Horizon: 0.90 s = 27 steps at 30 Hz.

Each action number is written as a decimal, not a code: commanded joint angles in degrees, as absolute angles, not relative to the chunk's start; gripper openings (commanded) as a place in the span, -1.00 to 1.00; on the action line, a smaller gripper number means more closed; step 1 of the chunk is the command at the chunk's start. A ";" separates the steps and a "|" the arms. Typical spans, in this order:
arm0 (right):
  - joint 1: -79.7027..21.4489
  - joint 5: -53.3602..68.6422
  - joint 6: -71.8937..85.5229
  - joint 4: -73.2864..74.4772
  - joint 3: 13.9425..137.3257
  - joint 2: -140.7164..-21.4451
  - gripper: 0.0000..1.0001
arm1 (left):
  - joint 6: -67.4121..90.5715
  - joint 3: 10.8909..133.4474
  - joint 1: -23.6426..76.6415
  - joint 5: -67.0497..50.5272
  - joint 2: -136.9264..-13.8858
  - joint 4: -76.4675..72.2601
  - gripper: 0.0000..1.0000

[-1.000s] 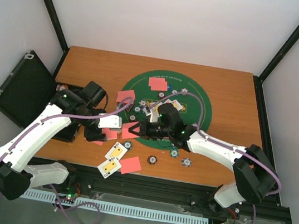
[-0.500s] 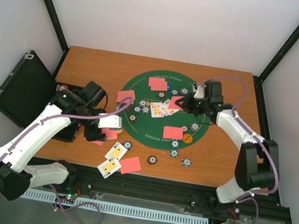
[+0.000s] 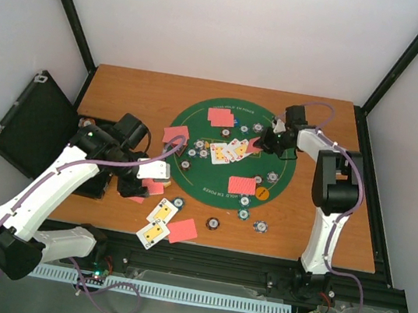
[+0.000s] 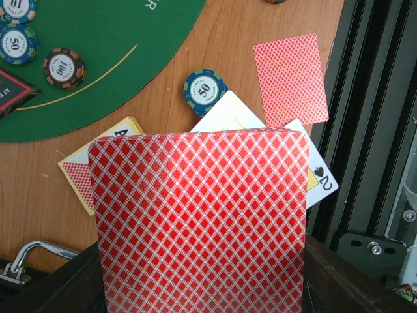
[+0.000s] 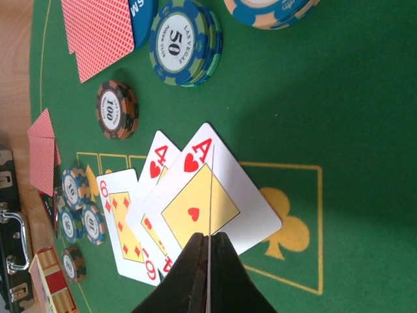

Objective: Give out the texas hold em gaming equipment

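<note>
My left gripper point(image 3: 136, 183) holds a red-backed playing card point(image 4: 199, 222) that fills the lower left wrist view, above face-up cards point(image 4: 313, 176) and a blue 50 chip point(image 4: 204, 90) on the wood. My right gripper point(image 3: 265, 142) is shut on a red-backed card seen edge-on point(image 5: 209, 195), held above the ace of hearts point(image 5: 218, 195), a four of hearts and a six of diamonds on the green mat point(image 3: 282, 167). Striped chips point(image 5: 184, 42) and red-backed cards point(image 3: 242, 185) lie around the mat. The black triangle marker point(image 4: 10, 91) shows at the mat's edge.
The open black hinged case point(image 3: 37, 123) sits at the table's left edge, its metal handle point(image 4: 29, 251) close to my left gripper. Two face-up cards point(image 3: 158, 220), a red-backed card point(image 3: 183, 230) and loose chips point(image 3: 214, 223) lie near the front edge.
My right arm has swung from the mat's near left, beside the left gripper, to its far right with a red-backed card. A red-backed card now lies uncovered on the mat's near right. The left arm is still.
</note>
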<state>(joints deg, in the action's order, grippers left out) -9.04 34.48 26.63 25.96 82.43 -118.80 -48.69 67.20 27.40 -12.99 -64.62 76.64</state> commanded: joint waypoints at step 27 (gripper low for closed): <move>-17.11 33.49 34.79 22.48 65.59 -91.23 0.68 | -48.29 69.23 27.69 -13.74 -64.11 77.30 -0.67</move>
